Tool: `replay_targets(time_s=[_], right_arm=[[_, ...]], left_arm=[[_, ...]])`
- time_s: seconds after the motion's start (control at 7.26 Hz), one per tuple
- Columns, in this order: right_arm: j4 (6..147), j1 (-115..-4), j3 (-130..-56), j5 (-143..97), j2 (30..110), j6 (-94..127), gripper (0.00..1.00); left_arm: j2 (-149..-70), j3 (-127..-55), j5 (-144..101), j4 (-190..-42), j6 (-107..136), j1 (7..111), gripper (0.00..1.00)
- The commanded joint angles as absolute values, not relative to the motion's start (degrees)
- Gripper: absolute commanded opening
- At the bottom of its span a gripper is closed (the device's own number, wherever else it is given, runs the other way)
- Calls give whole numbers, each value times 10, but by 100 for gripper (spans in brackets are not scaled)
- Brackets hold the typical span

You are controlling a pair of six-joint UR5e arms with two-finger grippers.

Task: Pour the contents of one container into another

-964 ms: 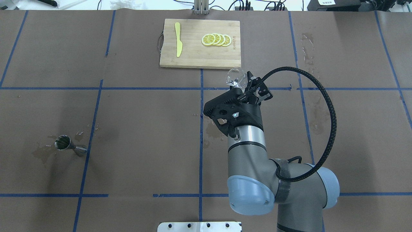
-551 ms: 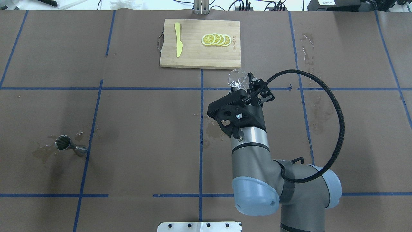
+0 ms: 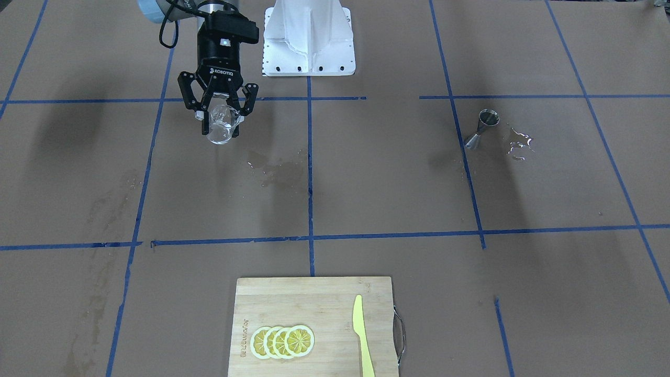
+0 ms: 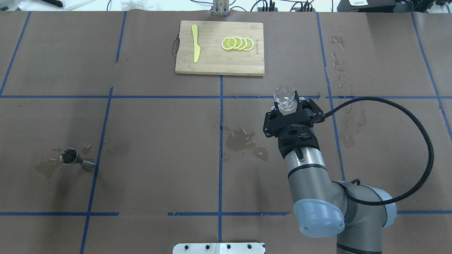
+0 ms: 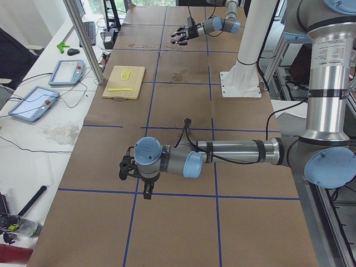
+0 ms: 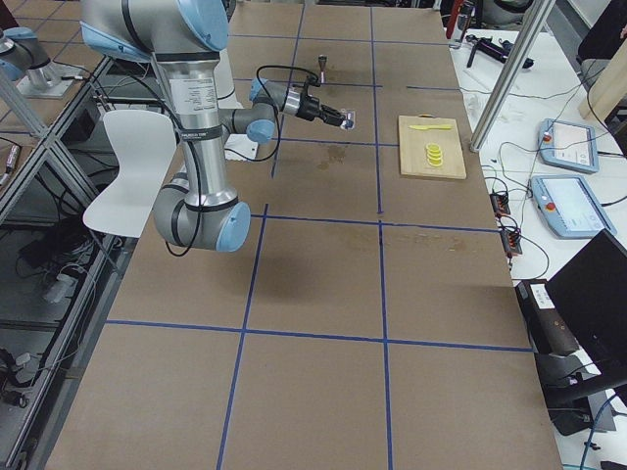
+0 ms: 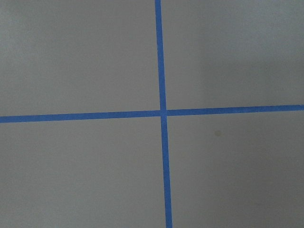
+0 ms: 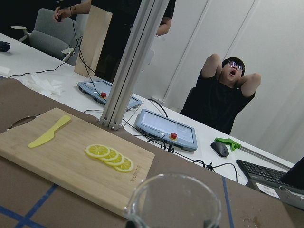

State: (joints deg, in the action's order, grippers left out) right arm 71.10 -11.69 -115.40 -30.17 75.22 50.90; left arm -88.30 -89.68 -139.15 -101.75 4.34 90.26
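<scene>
Gripping the glass cup by its sides, the right gripper holds it tilted in the air over the bench's right half, short of the cutting board at the far edge. The jigger stands well apart near the left edge, beside a puddle. The left gripper is open.

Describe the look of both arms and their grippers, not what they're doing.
Both arms are silver metal tubes with pale blue joint caps: right arm, left arm. The right gripper is black, with white ROBOTIQ lettering; a black braided cable loops to it. The left gripper looks black too.
</scene>
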Motion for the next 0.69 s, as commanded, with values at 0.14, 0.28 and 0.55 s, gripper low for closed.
replay_targets(time_s=[0.14,0.28,0.55], right_arm=[[704,-117,-1152,-311,825,616,0],[704,-117,-1144,-312,847,623,0],[704,-117,-1140,-322,867,702,0]], left_arm=[[-882,-898,-1392,-1018,43,903,100],[-881,-899,-1391,-1018,43,903,100],[-880,-900,-1391,-1018,42,903,100]])
